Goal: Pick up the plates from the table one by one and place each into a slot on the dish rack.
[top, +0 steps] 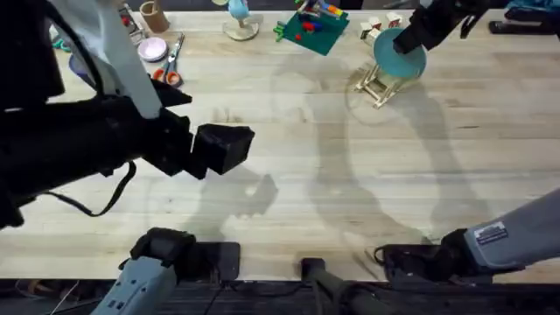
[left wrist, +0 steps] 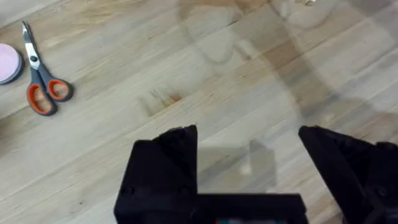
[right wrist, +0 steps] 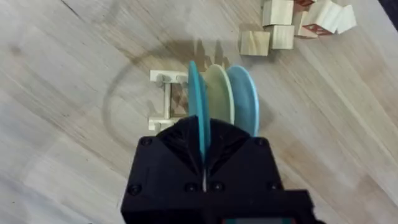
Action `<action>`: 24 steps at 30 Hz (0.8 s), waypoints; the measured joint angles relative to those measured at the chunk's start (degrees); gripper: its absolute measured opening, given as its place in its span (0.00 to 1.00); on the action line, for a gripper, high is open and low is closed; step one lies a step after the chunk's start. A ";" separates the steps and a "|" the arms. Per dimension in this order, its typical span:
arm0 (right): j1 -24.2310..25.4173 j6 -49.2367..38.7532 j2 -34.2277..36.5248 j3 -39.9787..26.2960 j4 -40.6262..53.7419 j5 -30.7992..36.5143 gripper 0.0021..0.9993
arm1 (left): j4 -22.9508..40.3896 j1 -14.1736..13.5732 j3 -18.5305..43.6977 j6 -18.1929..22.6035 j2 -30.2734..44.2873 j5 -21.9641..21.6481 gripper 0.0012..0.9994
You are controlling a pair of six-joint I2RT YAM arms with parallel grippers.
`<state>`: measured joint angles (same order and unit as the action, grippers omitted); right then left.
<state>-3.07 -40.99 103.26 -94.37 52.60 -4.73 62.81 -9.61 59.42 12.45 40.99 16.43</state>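
In the right wrist view, my right gripper (right wrist: 202, 134) is shut on the rim of the turquoise plate (right wrist: 198, 99), which it holds upright and edge-on over the dish rack (right wrist: 166, 99). The cream-yellow plate (right wrist: 217, 93) stands upright in the rack just behind it, with a paler sky-blue plate (right wrist: 247, 99) behind that. From overhead the right gripper (top: 413, 39) and the turquoise plate (top: 401, 54) sit above the rack (top: 378, 87) at the table's (top: 350, 175) far right. My left gripper (left wrist: 249, 140) hovers open over bare wood at centre left (top: 226, 149), holding nothing.
Orange-handled scissors (left wrist: 40, 87) and a pink dish (left wrist: 7, 62) lie at the far left (top: 171, 61). Loose wooden blocks (right wrist: 280, 25) sit just beyond the rack. A green toy (top: 311, 28) stands at the back edge.
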 joint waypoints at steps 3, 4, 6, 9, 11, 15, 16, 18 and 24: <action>0.00 -0.02 0.37 -0.09 0.00 0.05 0.03 | 0.00 0.00 0.00 0.00 0.00 0.00 1.00; 0.00 -0.04 0.71 -0.15 0.00 0.08 0.03 | 0.00 0.00 0.00 0.00 0.00 0.00 1.00; 0.00 -0.16 1.81 -0.20 0.01 0.22 0.03 | 0.00 0.00 0.00 0.00 0.00 0.00 0.99; 0.00 -0.17 3.35 -0.21 0.11 0.37 0.03 | 0.00 0.00 0.00 0.00 0.00 0.00 1.00; 0.00 -0.17 3.78 -0.20 0.13 0.43 0.03 | 0.00 0.00 0.00 0.00 0.00 0.00 1.00; 0.00 -0.17 3.82 -0.22 0.13 0.43 0.03 | -0.01 0.00 0.00 0.00 0.00 0.00 1.00; 0.00 -0.17 3.83 -0.22 0.13 0.42 0.03 | 0.00 0.00 0.00 0.00 0.00 0.00 1.00; 0.00 -0.17 3.82 -0.22 0.13 0.42 0.03 | -0.02 0.00 0.00 0.00 0.00 0.00 1.00; 0.00 -0.17 3.82 -0.22 0.13 0.43 0.09 | 0.00 0.00 0.00 0.00 0.00 0.00 0.99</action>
<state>-3.07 -41.17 107.09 -94.59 52.73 -4.29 62.81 -9.61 59.42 12.45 40.99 16.43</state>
